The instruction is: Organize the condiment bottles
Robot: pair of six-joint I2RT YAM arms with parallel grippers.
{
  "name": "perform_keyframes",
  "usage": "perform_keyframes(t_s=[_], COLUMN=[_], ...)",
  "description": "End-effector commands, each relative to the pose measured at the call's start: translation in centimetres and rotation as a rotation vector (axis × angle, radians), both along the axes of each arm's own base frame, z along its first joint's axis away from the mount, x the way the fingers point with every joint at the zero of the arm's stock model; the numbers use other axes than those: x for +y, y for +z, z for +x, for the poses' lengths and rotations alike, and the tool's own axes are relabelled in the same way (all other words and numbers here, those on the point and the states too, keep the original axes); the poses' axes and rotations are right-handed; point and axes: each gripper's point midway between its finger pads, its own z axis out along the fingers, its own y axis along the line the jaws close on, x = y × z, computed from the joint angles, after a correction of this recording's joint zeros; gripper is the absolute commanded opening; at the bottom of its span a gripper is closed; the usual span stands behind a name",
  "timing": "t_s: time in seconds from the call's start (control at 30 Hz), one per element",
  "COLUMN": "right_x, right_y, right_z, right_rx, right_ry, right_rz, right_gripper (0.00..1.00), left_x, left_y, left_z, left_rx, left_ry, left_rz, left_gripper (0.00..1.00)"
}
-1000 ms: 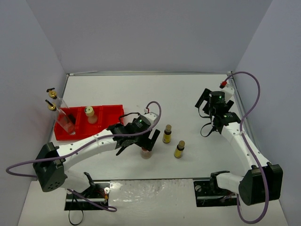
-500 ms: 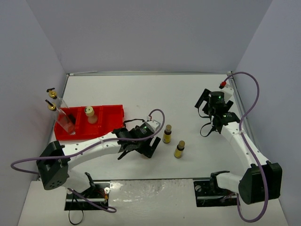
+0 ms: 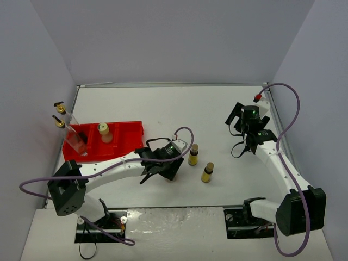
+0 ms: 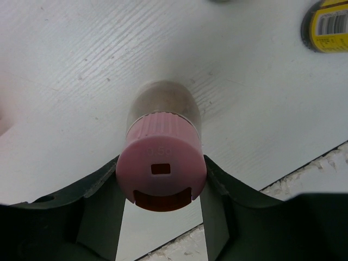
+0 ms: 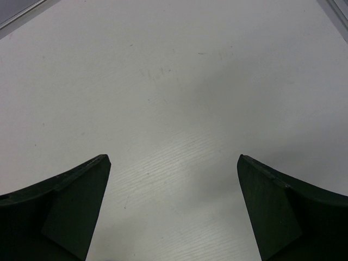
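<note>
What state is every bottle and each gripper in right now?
Left gripper: shut on pink-capped bottle.
Pink-capped bottle: upright on table, gripped at cap.
Right gripper: open, empty.
Yellow-capped bottle: upright in red tray.
Glass bottles: standing in tray's left compartment.
Small yellow bottles: upright on table, loose.

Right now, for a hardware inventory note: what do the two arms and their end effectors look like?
The left arm and right arm have white links, black joint housings and a looping purple cable each, with a green light near each wrist. The left end effector and right end effector have dark, wedge-shaped fingers.
</note>
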Motion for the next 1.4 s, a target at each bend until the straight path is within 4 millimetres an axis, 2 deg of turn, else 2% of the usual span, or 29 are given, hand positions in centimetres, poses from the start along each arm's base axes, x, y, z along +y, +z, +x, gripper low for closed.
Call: perform_keyframes(t_s=[0.0,0.07,0.13,0.27,0.3,0.4,0.43,0.57,0.6,0.93,1.1,1.37], right_x=[-0.4,-0.4,-0.4,-0.3,-0.1,0.0,0.0,0.1,0.1,0.0,0.0,0.0], right_y=[1.7,1.6,1.5,1.4,1.5,1.5,1.5,1.4,1.5,1.2,1.0,0.9], right_z=[0.9,0.9,0.9,1.0,0.9,0.9,0.9,0.8,0.9,0.7,0.6,0.6], right_rx=[-0.066,-0.064,-0.062,-0.061,-0.063,-0.063,-0.064,-0.062,-0.064,-0.06,-0.057,-0.054], right_ry=[-0.019,-0.02,-0.019,-0.016,-0.011,-0.008,-0.006,-0.002,0.0,0.004,0.003,0.006], right_rz=[-0.02,-0.019,-0.018,-0.013,-0.009,-0.006,-0.003,-0.004,-0.005,-0.005,-0.008,-0.005], right_gripper=[1.0,1.0,1.0,1.0,1.0,1.0,1.0,1.0,1.0,1.0,1.0,1.0], left_x=[-0.1,1.0,3.1,7.6,9.7,13.7,15.6,20.7,21.5,26.6,27.2,27.4], left_y=[4.6,7.5,10.6,15.1,16.7,18.1,18.2,18.1,17.5,12.4,9.5,7.3], left_z=[2.4,3.2,4.3,5.6,6.3,7.5,8.1,9.3,9.6,11.2,11.9,13.3], left_rx=[-0.157,-0.227,-0.32,-0.421,-0.456,-0.482,-0.478,-0.478,-0.474,-0.389,-0.322,-0.284], left_ry=[0.096,0.154,0.24,0.397,0.48,0.619,0.684,0.834,0.858,1.026,1.039,1.056], left_rz=[-0.044,-0.063,-0.052,0.002,0.016,0.025,0.034,0.06,0.075,0.119,0.108,0.066], left_gripper=[0.0,0.0,0.0,0.0,0.0,0.0,0.0,0.0,0.0,0.0,0.0,0.0])
